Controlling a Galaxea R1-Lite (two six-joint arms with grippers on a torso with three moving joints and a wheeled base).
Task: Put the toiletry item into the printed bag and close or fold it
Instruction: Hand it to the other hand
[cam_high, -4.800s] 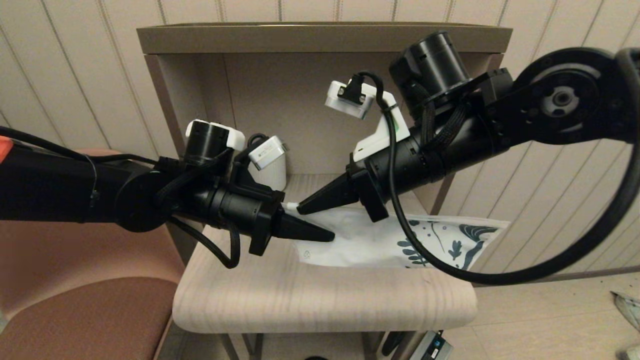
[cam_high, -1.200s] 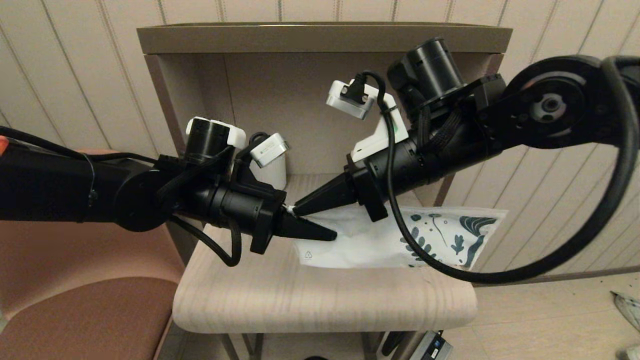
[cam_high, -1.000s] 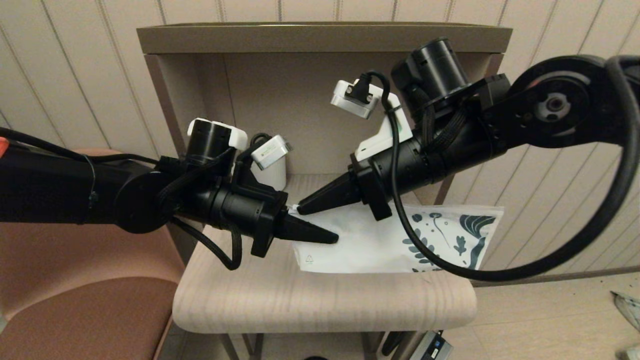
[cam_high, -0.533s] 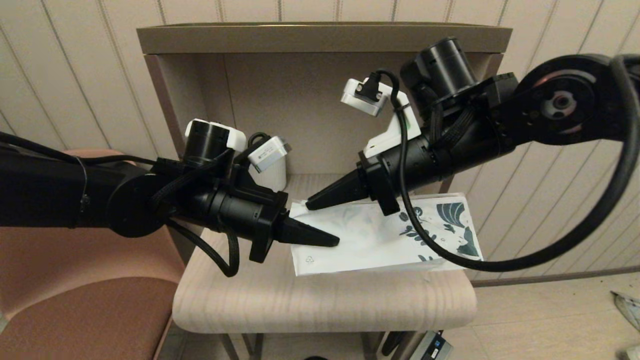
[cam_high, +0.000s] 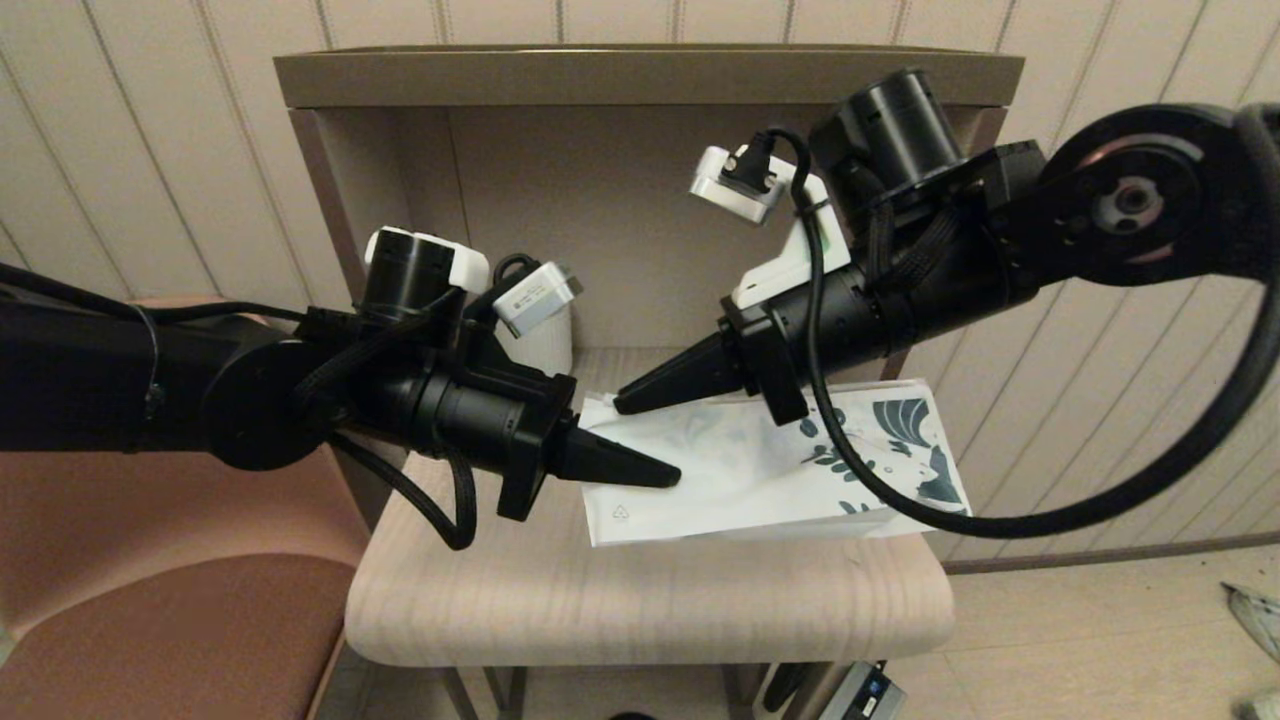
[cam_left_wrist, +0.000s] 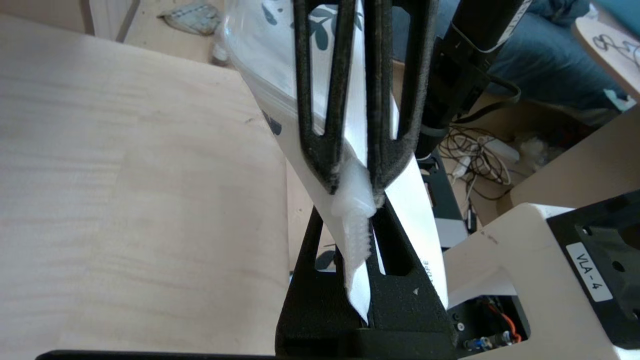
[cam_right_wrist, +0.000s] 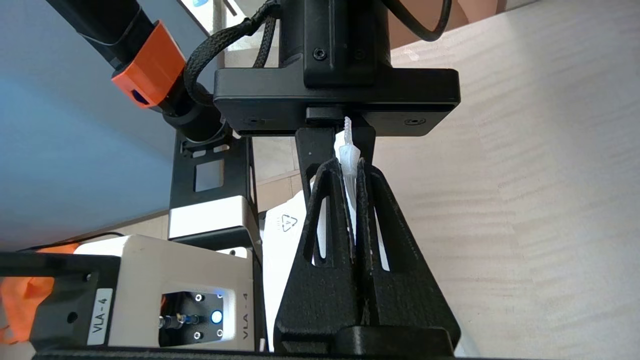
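A: Starting on the left, what is the left gripper doing?

B: Its fingers are closed on the near part of the plain end of the printed bag, the end with the small triangular mark. The left wrist view shows a crumpled white edge pinched between them.

A: And to the right of that?

B: The right gripper points in from the other side, its fingers clamped on the far corner of that same end. So both grippers hold the bag by one short edge, close together. The bag is held above the surface, its leaf-printed end toward the right edge. A white ribbed mug stands behind the left arm.

A: Where is the toiletry item?

B: I can't see it anywhere. It may be inside the bag already, but nothing shows that for certain.

A: So how far along is it?

B: Late, I'd judge. With both grippers pinching the plain end, this looks like the closing or folding step, and no fold is made yet.
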